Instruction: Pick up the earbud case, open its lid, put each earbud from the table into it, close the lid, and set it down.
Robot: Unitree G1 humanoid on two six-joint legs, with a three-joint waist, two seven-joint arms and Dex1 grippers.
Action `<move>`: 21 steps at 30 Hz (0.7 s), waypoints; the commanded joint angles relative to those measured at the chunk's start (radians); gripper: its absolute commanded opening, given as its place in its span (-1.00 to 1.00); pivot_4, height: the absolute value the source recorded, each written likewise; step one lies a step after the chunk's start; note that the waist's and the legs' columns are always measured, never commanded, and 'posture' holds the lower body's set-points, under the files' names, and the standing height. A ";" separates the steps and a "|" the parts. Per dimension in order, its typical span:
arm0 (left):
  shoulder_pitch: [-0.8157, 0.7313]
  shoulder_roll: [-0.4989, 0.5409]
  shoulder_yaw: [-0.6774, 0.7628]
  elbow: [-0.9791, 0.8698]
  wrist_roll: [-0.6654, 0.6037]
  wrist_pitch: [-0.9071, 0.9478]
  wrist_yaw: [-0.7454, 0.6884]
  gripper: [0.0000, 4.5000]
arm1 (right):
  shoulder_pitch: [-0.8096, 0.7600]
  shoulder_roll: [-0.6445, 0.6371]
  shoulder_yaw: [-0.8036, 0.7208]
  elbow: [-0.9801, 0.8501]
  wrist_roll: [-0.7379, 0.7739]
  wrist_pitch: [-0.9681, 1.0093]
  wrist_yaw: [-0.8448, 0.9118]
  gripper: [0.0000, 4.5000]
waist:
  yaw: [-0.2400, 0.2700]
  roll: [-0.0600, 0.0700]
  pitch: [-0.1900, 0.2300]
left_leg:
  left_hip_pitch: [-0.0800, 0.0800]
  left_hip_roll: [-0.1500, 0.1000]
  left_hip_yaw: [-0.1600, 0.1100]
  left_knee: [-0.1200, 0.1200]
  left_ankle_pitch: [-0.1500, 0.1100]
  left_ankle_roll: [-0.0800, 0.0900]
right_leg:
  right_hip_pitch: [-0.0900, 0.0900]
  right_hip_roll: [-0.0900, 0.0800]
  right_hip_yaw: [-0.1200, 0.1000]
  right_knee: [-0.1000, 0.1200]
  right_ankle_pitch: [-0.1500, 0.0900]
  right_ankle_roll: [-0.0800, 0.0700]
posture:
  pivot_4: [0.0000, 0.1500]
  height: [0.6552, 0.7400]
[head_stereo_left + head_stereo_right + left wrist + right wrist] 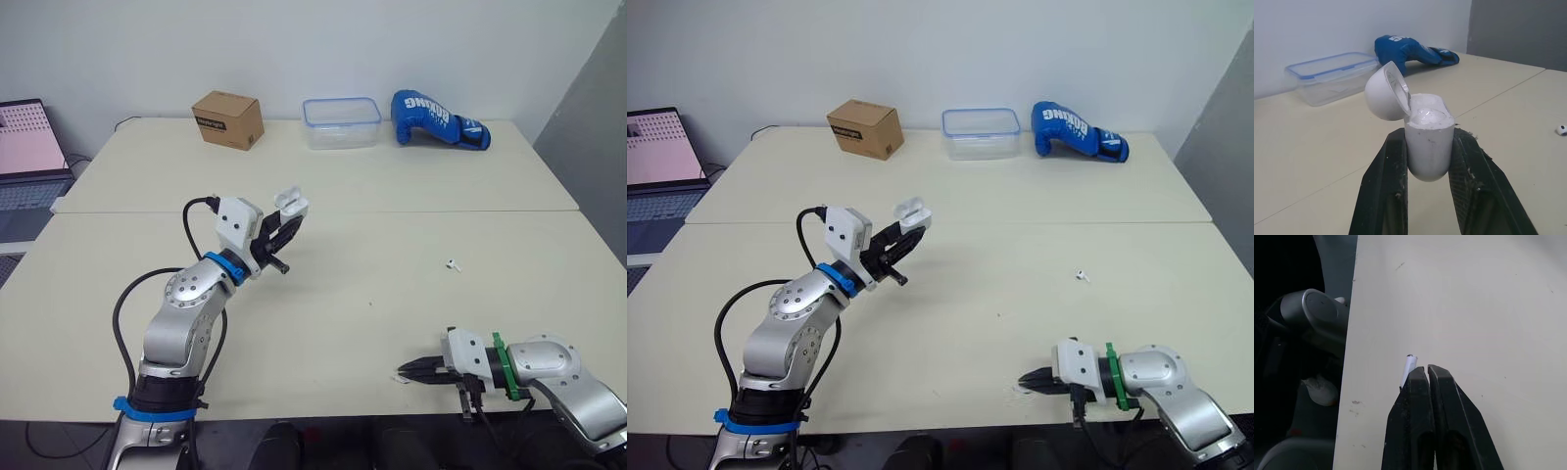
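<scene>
**Head views:** The left claw [290, 222] is raised over the tabletop [392, 196] and clamped on the case [292, 205]. The case's long axis runs on from the fingers, with its mouth aimed up and away from the robot. The right claw [401, 371] lies low at the tabletop's near edge with its fingers together, and the near earbud [399, 379] is just beside its tips. The far earbud [451, 263] lies well apart, further in. A box [228, 119], tub [341, 122] and glove [438, 118] line the far edge.

**Left wrist view:** Both fingers press the case's sides. The lid [1385, 93] is swung back to one side, and the open mouth is plain here, though it is small as seen from the head.

**Right wrist view:** The fingers are pressed flat together. The near earbud's stem touches the outside of one fingertip and lies roughly along the fingers. It is near the tabletop's edge.
</scene>
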 commanded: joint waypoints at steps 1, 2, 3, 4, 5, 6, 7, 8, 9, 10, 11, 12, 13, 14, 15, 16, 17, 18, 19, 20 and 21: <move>-0.010 0.005 0.010 -0.041 -0.015 -0.005 -0.002 -0.67 | -0.014 -0.025 -0.057 -0.021 0.056 0.061 0.013 -0.99 | 0.000 0.000 0.000 | 0.000 0.000 0.000 0.000 0.000 0.000 | 0.000 0.000 0.000 0.000 0.000 0.000 | 1.00 1.00; -0.010 0.004 0.010 -0.041 -0.015 -0.005 -0.002 -0.67 | -0.027 -0.029 -0.075 -0.024 0.071 0.081 0.009 -0.99 | 0.000 0.000 0.000 | 0.000 0.000 0.000 0.000 0.000 0.000 | 0.000 0.000 0.000 0.000 0.000 0.000 | 1.00 1.00; -0.010 0.004 0.010 -0.039 -0.015 -0.007 -0.002 -0.67 | -0.036 -0.031 -0.085 -0.026 0.078 0.094 0.005 -0.99 | 0.000 0.000 0.000 | 0.000 0.000 0.000 0.000 0.000 0.000 | 0.000 0.000 0.000 0.000 0.000 0.000 | 1.00 1.00; -0.009 0.004 0.010 -0.039 -0.014 -0.008 -0.003 -0.67 | -0.044 -0.036 -0.094 -0.020 0.080 0.099 0.005 -0.99 | -0.001 0.000 0.000 | 0.000 0.000 0.000 0.000 0.000 0.000 | 0.000 0.000 0.000 0.000 0.000 0.000 | 1.00 1.00; -0.007 0.003 0.010 -0.039 -0.014 -0.009 -0.003 -0.67 | -0.051 -0.039 -0.104 -0.010 0.080 0.104 0.005 -0.99 | -0.001 0.000 0.000 | 0.000 0.000 0.000 0.000 0.000 0.000 | 0.000 0.000 0.000 0.001 0.000 0.000 | 1.00 1.00; -0.006 0.002 0.009 -0.039 -0.014 -0.009 -0.003 -0.67 | -0.057 -0.041 -0.115 0.002 0.082 0.111 0.004 -0.99 | -0.001 0.000 0.000 | 0.000 0.000 0.000 0.000 0.000 0.000 | 0.000 0.000 0.000 0.001 0.000 0.000 | 1.00 1.00; -0.005 0.001 0.007 -0.039 -0.014 -0.010 -0.003 -0.67 | -0.063 -0.044 -0.127 0.020 0.088 0.116 0.008 -0.99 | 0.000 0.000 0.000 | 0.000 0.000 0.000 0.000 0.000 0.000 | 0.000 0.000 0.000 0.000 0.000 -0.001 | 1.00 1.00; -0.005 -0.001 0.006 -0.039 -0.014 -0.010 -0.002 -0.67 | -0.068 -0.045 -0.138 0.034 0.094 0.121 0.013 -0.99 | 0.000 0.000 0.000 | 0.000 0.000 0.000 0.000 0.000 0.000 | 0.000 0.000 0.000 0.000 0.000 0.000 | 1.00 1.00; -0.005 -0.002 0.005 -0.039 -0.014 -0.010 -0.002 -0.67 | -0.071 -0.046 -0.146 0.044 0.101 0.127 0.016 -0.99 | 0.000 0.000 0.000 | 0.000 0.000 0.000 0.000 0.000 0.000 | 0.000 0.000 0.000 0.000 0.000 -0.001 | 1.00 1.00; -0.005 -0.002 0.005 -0.039 -0.014 -0.010 -0.002 -0.67 | -0.076 -0.046 -0.156 0.055 0.108 0.132 0.020 -0.99 | 0.000 0.000 0.000 | 0.000 0.000 0.000 0.000 0.000 0.000 | 0.000 0.000 0.000 0.000 0.001 -0.001 | 1.00 1.00; -0.004 -0.002 0.005 -0.039 -0.015 -0.010 -0.003 -0.67 | -0.083 -0.046 -0.167 0.064 0.116 0.141 0.020 -0.99 | 0.000 0.000 0.000 | 0.000 0.000 0.000 0.000 0.000 0.000 | 0.000 0.000 0.000 0.000 0.001 -0.001 | 1.00 1.00; -0.004 -0.002 0.005 -0.039 -0.015 -0.011 -0.004 -0.67 | -0.089 -0.045 -0.177 0.071 0.123 0.149 0.022 -0.99 | 0.000 0.000 0.000 | 0.000 0.000 0.000 0.000 0.000 0.000 | 0.000 0.000 0.000 0.000 0.001 -0.001 | 1.00 1.00; -0.004 -0.002 0.005 -0.039 -0.016 -0.011 -0.004 -0.67 | -0.091 -0.048 -0.186 0.074 0.128 0.152 0.029 -0.99 | 0.000 0.000 0.000 | 0.000 0.000 0.000 0.000 0.000 0.000 | 0.000 0.000 0.000 0.000 0.001 -0.001 | 1.00 1.00; -0.004 -0.002 0.005 -0.039 -0.015 -0.012 -0.005 -0.67 | -0.089 -0.052 -0.191 0.070 0.133 0.154 0.038 -0.99 | -0.001 0.000 0.000 | 0.000 0.000 0.000 0.000 0.000 0.000 | 0.000 0.000 0.000 0.000 0.001 -0.001 | 1.00 1.00; -0.004 -0.002 0.005 -0.039 -0.015 -0.012 -0.006 -0.67 | -0.085 -0.055 -0.195 0.062 0.138 0.155 0.047 -0.99 | -0.001 0.000 0.000 | 0.000 0.000 0.000 0.000 0.000 0.000 | 0.000 0.000 0.000 0.001 0.001 -0.001 | 1.00 1.00; -0.003 -0.002 0.006 -0.039 -0.016 -0.012 -0.006 -0.67 | -0.079 -0.055 -0.196 0.053 0.142 0.154 0.053 -0.99 | -0.001 0.000 0.000 | 0.000 0.000 0.000 0.000 0.000 0.000 | 0.000 0.000 0.000 0.001 0.001 -0.001 | 1.00 1.00; -0.003 -0.002 0.006 -0.039 -0.015 -0.013 -0.007 -0.67 | -0.071 -0.053 -0.194 0.041 0.143 0.149 0.057 -0.91 | -0.001 0.000 0.000 | 0.000 0.000 0.000 0.000 0.000 0.000 | 0.000 0.000 0.000 0.001 0.001 -0.001 | 1.00 1.00; -0.002 -0.002 0.005 -0.040 -0.016 -0.013 -0.008 -0.67 | -0.057 -0.051 -0.184 0.028 0.135 0.128 0.068 -0.82 | 0.000 0.000 0.000 | 0.000 0.000 0.000 0.000 0.000 0.000 | 0.000 0.000 0.000 0.001 0.001 -0.001 | 1.00 1.00; -0.002 -0.002 0.005 -0.040 -0.016 -0.013 -0.008 -0.67 | -0.046 -0.043 -0.173 0.021 0.122 0.102 0.073 -0.72 | 0.000 0.000 0.000 | 0.000 0.000 0.000 0.000 0.000 0.000 | 0.000 0.000 0.000 0.000 0.001 -0.001 | 1.00 1.00; -0.002 -0.004 0.003 -0.039 -0.015 -0.014 -0.008 -0.67 | -0.038 -0.033 -0.162 0.019 0.114 0.082 0.077 -0.58 | 0.000 0.000 0.000 | 0.000 0.000 0.000 0.000 0.000 0.000 | 0.000 0.000 0.000 0.000 0.001 -0.001 | 1.00 1.00; -0.001 -0.005 0.002 -0.039 -0.015 -0.015 -0.009 -0.67 | -0.032 -0.027 -0.148 0.024 0.098 0.053 0.086 -0.42 | 0.000 0.000 0.000 | 0.000 0.000 0.000 0.000 0.000 0.000 | 0.000 0.000 0.000 0.000 0.001 -0.001 | 1.00 1.00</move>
